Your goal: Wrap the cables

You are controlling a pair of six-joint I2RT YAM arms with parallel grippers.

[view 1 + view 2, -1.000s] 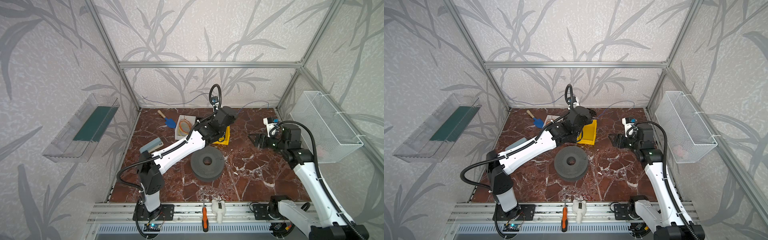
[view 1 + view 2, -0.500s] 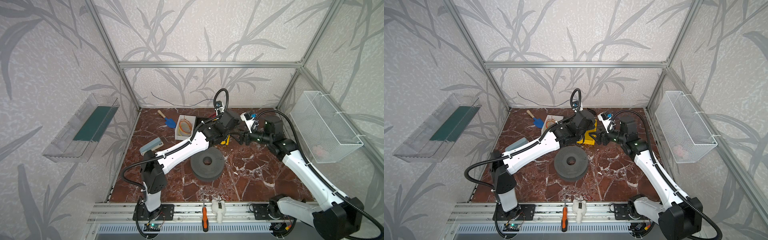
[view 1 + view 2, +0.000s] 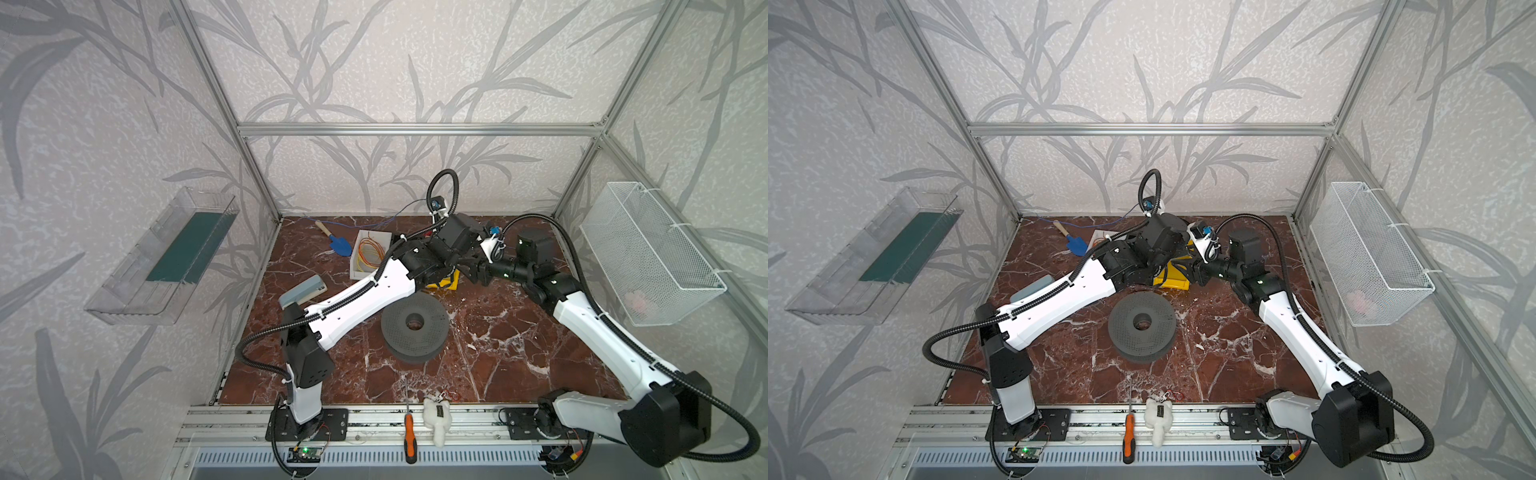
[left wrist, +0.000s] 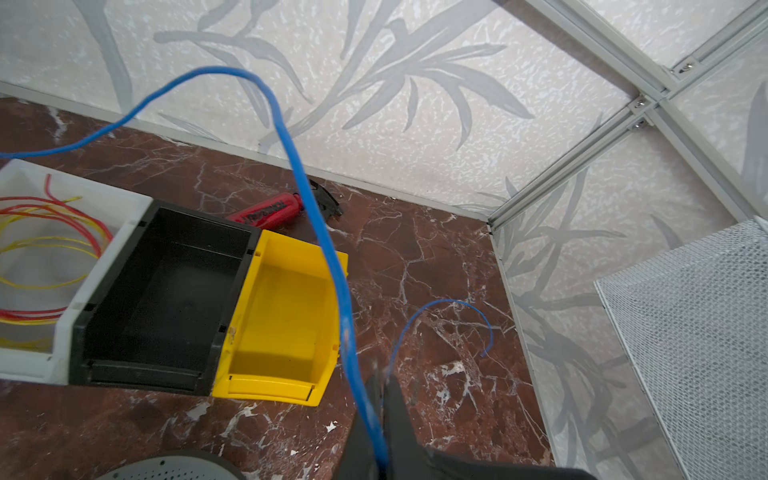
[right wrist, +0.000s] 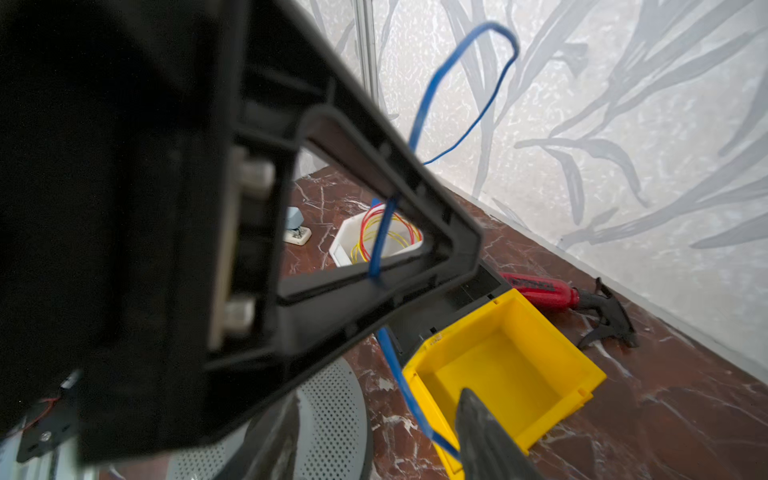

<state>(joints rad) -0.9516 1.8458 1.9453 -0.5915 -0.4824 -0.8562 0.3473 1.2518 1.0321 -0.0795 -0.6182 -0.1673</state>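
The cable [image 4: 291,145] is a thin bright-blue wire. In the left wrist view it rises out of my left gripper [image 4: 380,388], arcs over the bins and runs off toward the back wall. A short free end [image 4: 486,353] curls over the floor. The left gripper is shut on it. In both top views the cable [image 3: 374,220] [image 3: 1100,224] trails along the back of the table. My right gripper [image 5: 378,399] [image 3: 473,270] is close against the left one, open, with the cable [image 5: 411,399] running between its fingers, next to one finger [image 5: 478,424].
Below the grippers a yellow bin [image 4: 282,316], a black bin [image 4: 166,291] and a white bin [image 4: 25,178] of orange and yellow wires stand side by side. A red-handled tool [image 4: 270,210] lies behind them. A grey perforated spool [image 3: 415,328] sits mid-table, a wire basket [image 3: 648,253] hangs on the right wall.
My right arm has swung from the right side of the table to the middle, up against the left gripper, and its jaws have narrowed. The left gripper stayed at about the same height, still holding the cable.
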